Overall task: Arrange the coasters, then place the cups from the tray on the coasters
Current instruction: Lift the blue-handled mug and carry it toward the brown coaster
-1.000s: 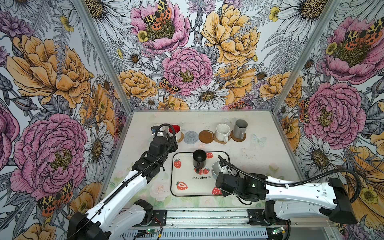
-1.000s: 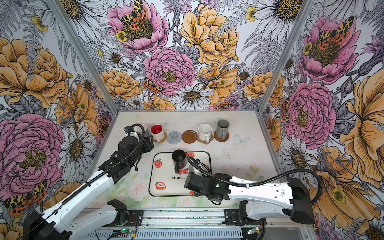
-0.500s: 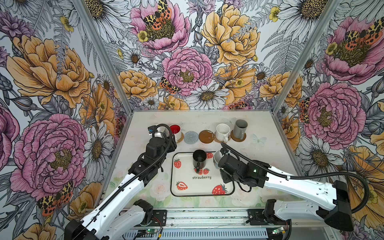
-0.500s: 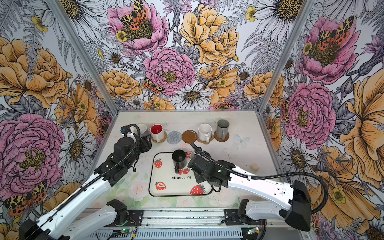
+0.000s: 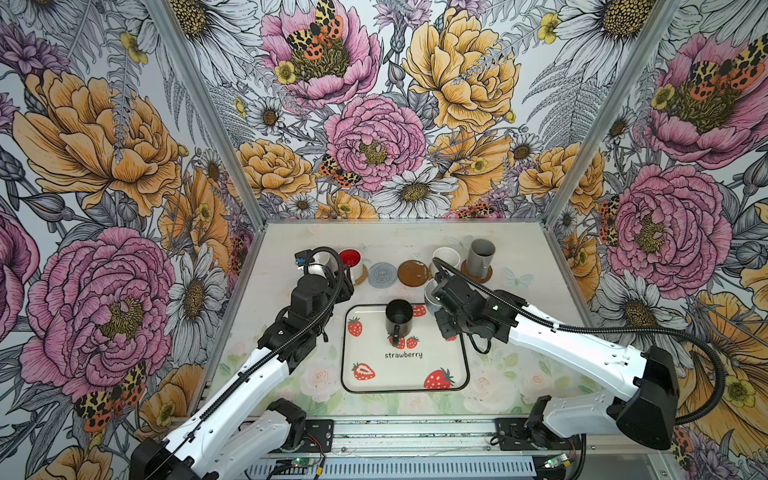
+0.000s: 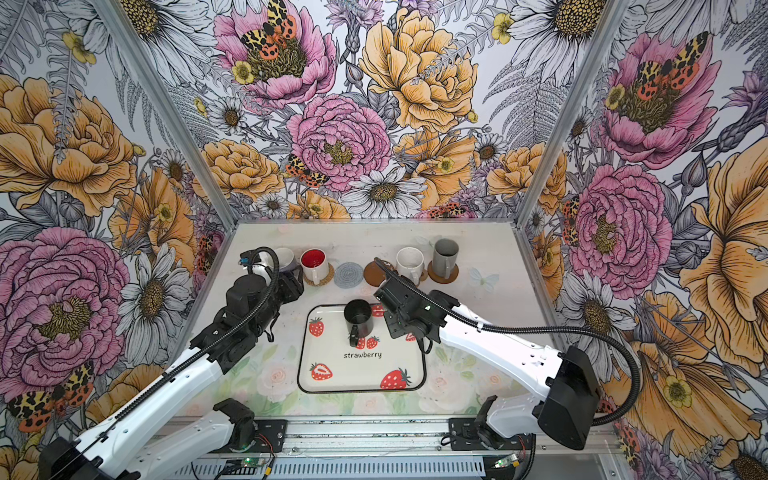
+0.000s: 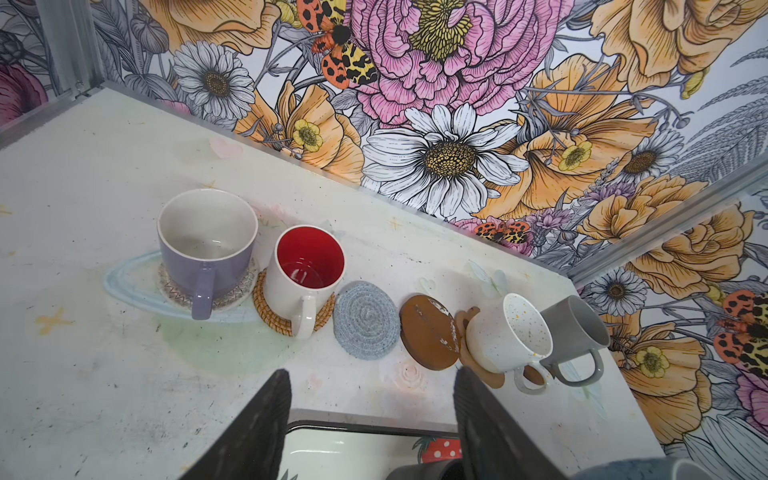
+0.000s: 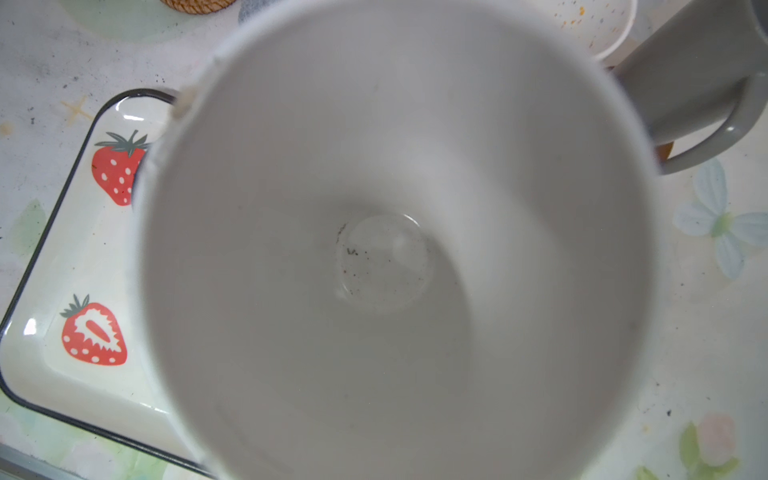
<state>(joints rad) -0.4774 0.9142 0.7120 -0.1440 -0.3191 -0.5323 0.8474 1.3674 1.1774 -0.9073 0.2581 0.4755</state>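
reading "strawberry" in black, the tray lies lower centre on the surface. the black cup stands upright on its upper part, handle toward the frame's bottom. the right pincer is clamped on the light blue cup, mouth up, over the tray's upper right corner. the left pincer gapes apart, upper left of the tray.

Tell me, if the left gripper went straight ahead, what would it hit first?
Probably the flowered back wall, which lies straight ahead of the open left gripper, though depth is hard to judge.
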